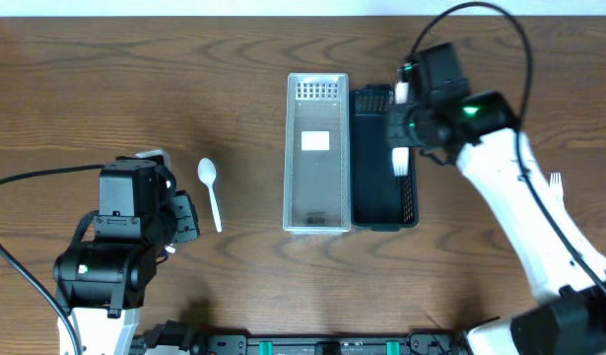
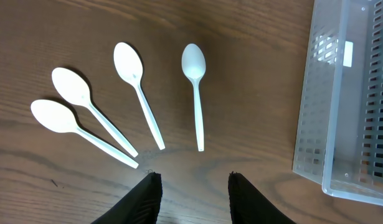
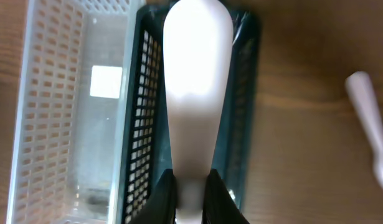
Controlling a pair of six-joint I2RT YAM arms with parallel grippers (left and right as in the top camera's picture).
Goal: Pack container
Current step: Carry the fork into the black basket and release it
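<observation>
Table [image 1: 105, 79]: brown wood-grain surface, matte, with dark streaks.
Left gripper [image 2: 192, 182]: two black fingers spread apart with nothing between them, hovering well above the spoon handle tips.
Four white spoons [image 2: 127, 62]: smooth plastic with oval bowls and thin tapering handles. They lie flat on the wood in a loose fan, bowls pointing away from the wrist camera. The two leftmost nearly touch at the handle ends. Only the rightmost shows in the overhead view; the arm covers the rest.
Clear basket [image 1: 317, 187]: long, rectangular, translucent plastic. The walls are perforated with rows of small slots. It holds no utensils.
Label [image 1: 315, 141]: white rectangle on the clear basket's floor.
Dark basket [image 1: 371, 187]: same long slotted form in dark plastic, standing side against side with the clear basket on its right.
Right gripper [image 3: 191, 186]: fingers clamped on the narrow part of the white utensil, positioned over the dark basket.
White utensil [image 3: 194, 81]: glossy plastic, with a broad rounded handle end lying lengthwise above the dark basket. It is a fork.
Loose fork [image 1: 556, 182]: white plastic, lying on the wood well to the right of both baskets.
</observation>
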